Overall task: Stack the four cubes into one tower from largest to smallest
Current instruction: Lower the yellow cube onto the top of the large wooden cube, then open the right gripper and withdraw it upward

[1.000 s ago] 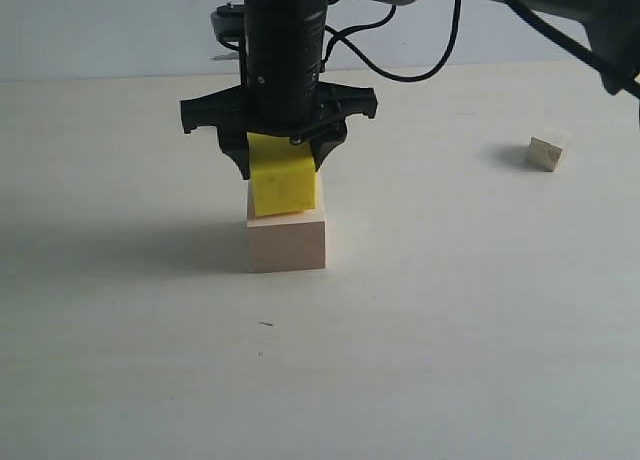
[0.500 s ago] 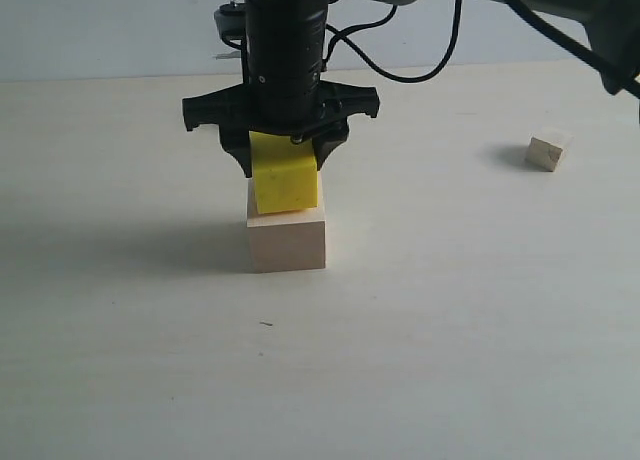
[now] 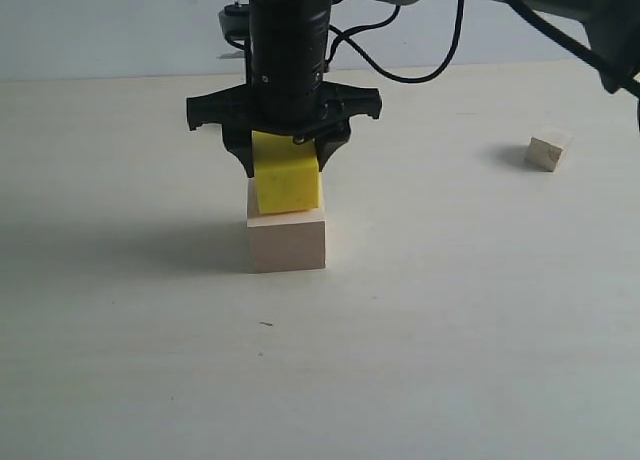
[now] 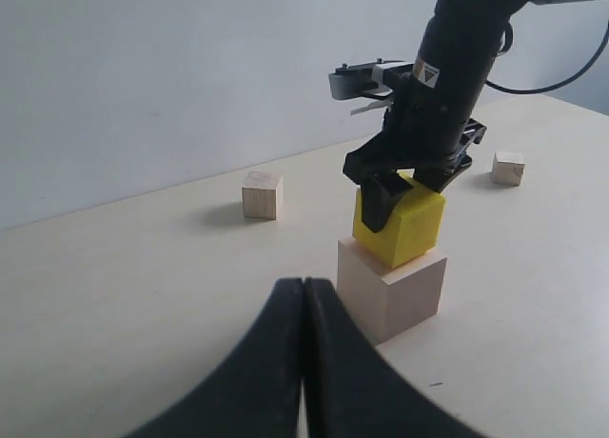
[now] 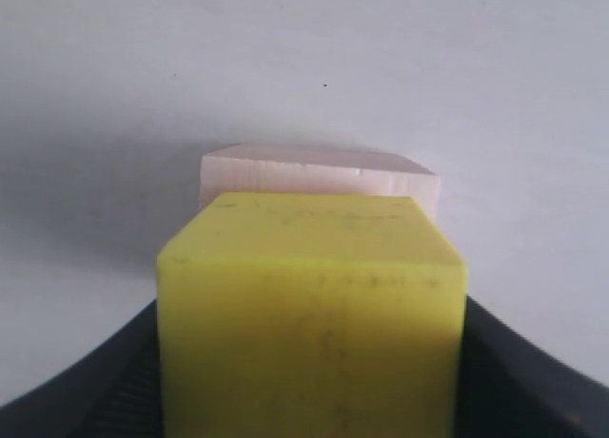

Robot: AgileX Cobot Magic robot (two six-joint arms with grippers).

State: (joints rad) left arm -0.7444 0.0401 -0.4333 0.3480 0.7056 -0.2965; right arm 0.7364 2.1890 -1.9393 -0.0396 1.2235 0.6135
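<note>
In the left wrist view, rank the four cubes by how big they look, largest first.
1. Pale wood base cube.
2. Yellow cube.
3-4. Loose cube near the wall and loose cube past the arm: nearly alike. The first looks slightly bigger, but their unequal distance from the camera leaves this unsure.

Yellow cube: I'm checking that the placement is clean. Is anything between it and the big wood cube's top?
Nothing visible. The yellow cube, held in the right gripper, is slightly tilted directly over the big wood cube, whose top carries nothing else.
</note>
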